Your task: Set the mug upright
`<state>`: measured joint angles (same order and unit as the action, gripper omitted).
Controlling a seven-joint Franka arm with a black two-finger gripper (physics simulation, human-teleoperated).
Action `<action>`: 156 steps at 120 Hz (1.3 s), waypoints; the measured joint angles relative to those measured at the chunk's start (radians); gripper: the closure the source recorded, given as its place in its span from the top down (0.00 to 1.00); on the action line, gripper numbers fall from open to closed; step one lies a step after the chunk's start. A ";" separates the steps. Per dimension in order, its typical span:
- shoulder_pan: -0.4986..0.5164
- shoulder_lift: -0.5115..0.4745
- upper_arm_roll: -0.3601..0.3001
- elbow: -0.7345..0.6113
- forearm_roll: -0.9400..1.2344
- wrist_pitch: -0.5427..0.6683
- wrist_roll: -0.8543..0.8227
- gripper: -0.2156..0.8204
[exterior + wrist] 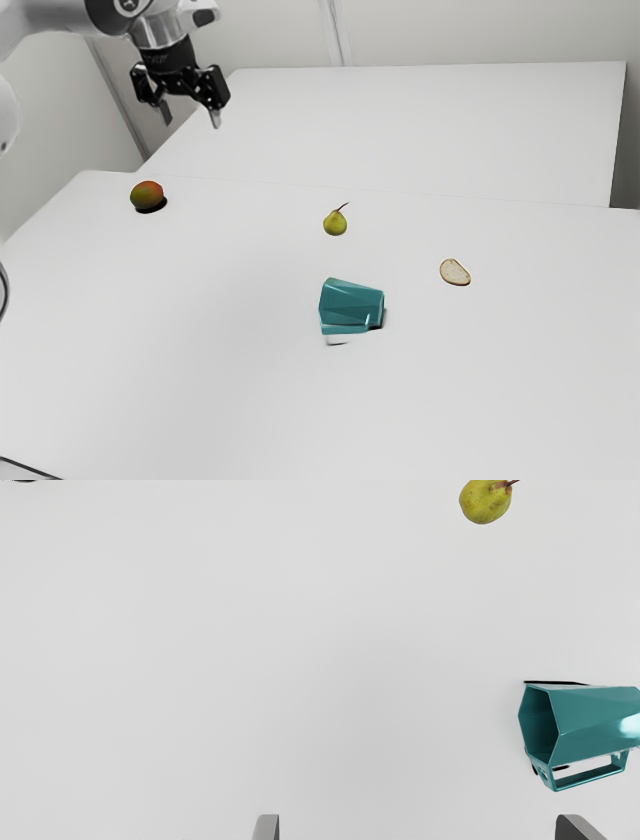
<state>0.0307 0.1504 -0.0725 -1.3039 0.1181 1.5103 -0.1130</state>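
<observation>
In the exterior view we locate the round red-and-green mango [146,195], the pale oval bread slice [455,272] with its brown edge, and our black two-finger gripper [190,119], raised at upper left. The wrist view adds the mug's interior: we look into a dark, open, six-sided mouth. The teal, faceted mug [350,303] lies on its side on the smooth white table [200,370] — mouth toward the exterior view's left, angular loop handle on the side away from the green-yellow pear [335,223]. Its glossy wall carries a bright highlight. Our fingertips stand wide apart, well clear of the mug.
</observation>
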 joint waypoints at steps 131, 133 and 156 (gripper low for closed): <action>-0.007 0.012 0.120 -0.983 -1.561 0.594 0.754 0.79; -0.007 0.011 0.120 -0.989 -1.576 0.589 0.765 0.79; -0.006 0.005 0.126 -1.059 -1.677 0.530 0.884 0.79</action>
<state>0.0246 0.1558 0.0539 -2.3628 -1.5590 2.0401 0.7712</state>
